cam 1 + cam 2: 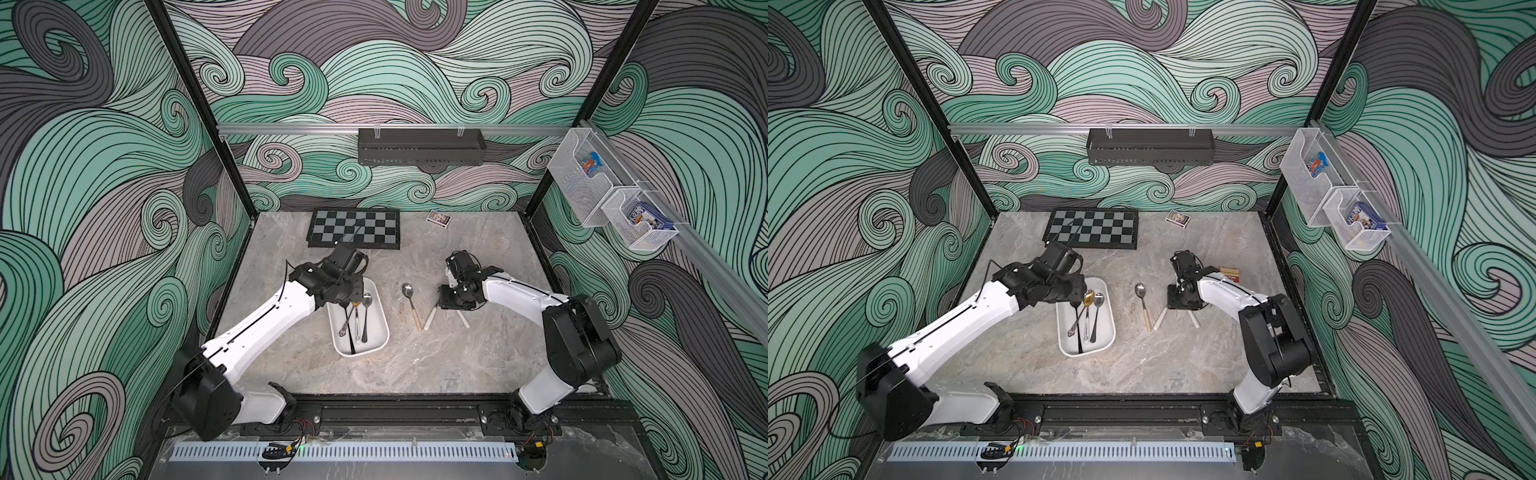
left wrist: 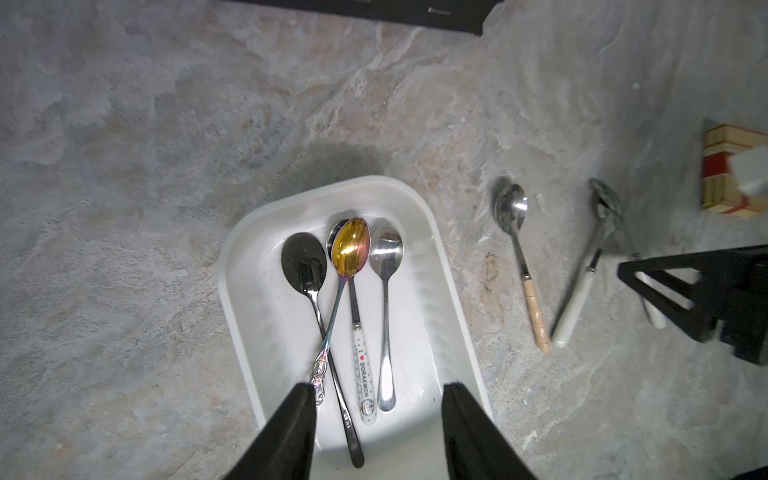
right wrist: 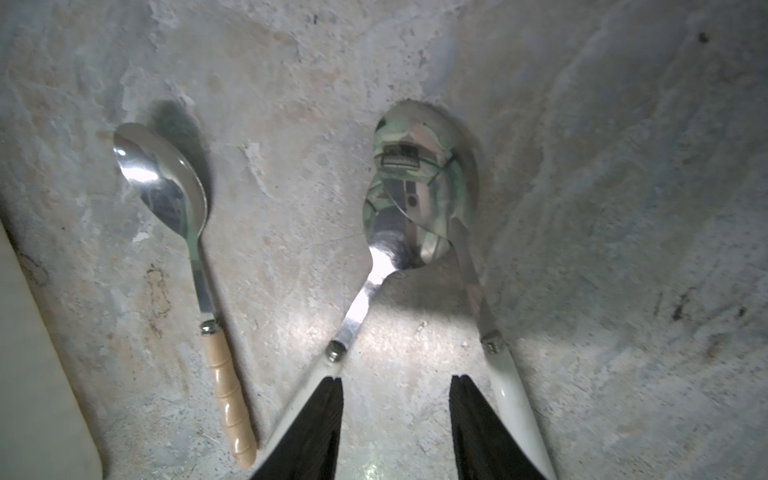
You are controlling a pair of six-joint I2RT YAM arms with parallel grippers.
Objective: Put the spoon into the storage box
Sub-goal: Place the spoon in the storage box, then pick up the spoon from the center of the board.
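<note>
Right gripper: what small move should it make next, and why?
Probably shift the right gripper sideways over one white handle, then close: it hangs open between the two white-handled spoons, whose bowls overlap on the table.

Storage box [image 2: 440, 291]: white, rounded, flat on the table [image 2: 124, 208], long axis 12-to-6. Contents, bowls toward 12: black spoon [image 2: 303, 266], gold spoon [image 2: 352, 249] crossing its handle, Doraemon-handled spoon [image 2: 363, 365], steel spoon [image 2: 386, 316]. At the box's 3 o'clock, on the table: wood-handled spoon [image 3: 226, 399] and white-handled spoons [image 3: 357, 307], bowls overlapping.
</note>
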